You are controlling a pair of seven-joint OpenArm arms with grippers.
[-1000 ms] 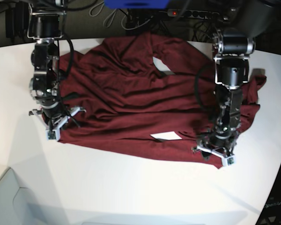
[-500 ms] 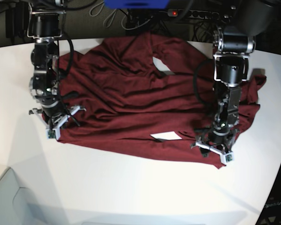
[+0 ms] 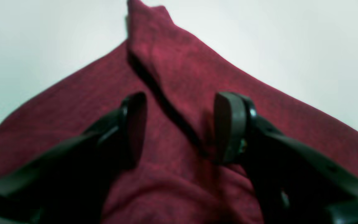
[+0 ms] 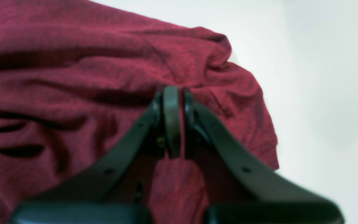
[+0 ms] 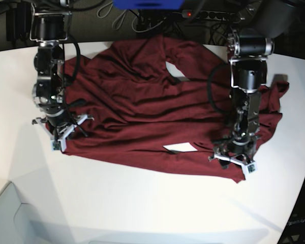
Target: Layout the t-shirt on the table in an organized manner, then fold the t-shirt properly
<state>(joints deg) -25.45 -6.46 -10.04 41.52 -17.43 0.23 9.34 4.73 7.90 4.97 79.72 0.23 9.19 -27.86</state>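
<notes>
The dark maroon t-shirt (image 5: 142, 101) lies spread and wrinkled across the white table (image 5: 142, 203). My right gripper (image 5: 58, 142) is at the shirt's left front corner. In the right wrist view it (image 4: 172, 124) is shut, with the cloth (image 4: 73, 62) bunched and creased around its tips. My left gripper (image 5: 237, 165) is low over the shirt's right front edge. The left wrist view shows it (image 3: 180, 127) open, its pads (image 3: 135, 124) either side of a raised fold of cloth (image 3: 179, 62).
A patch of white table (image 5: 180, 148) shows through a gap in the shirt near its front hem. Cables and a power strip (image 5: 208, 14) run behind the table's back edge. The table's curved edge (image 5: 300, 193) passes close on the right. A pale grey surface (image 5: 5, 213) sits at the front left.
My left gripper has crept a little back from the front hem onto the shirt, jaws unchanged. The right arm and the shirt have not visibly moved.
</notes>
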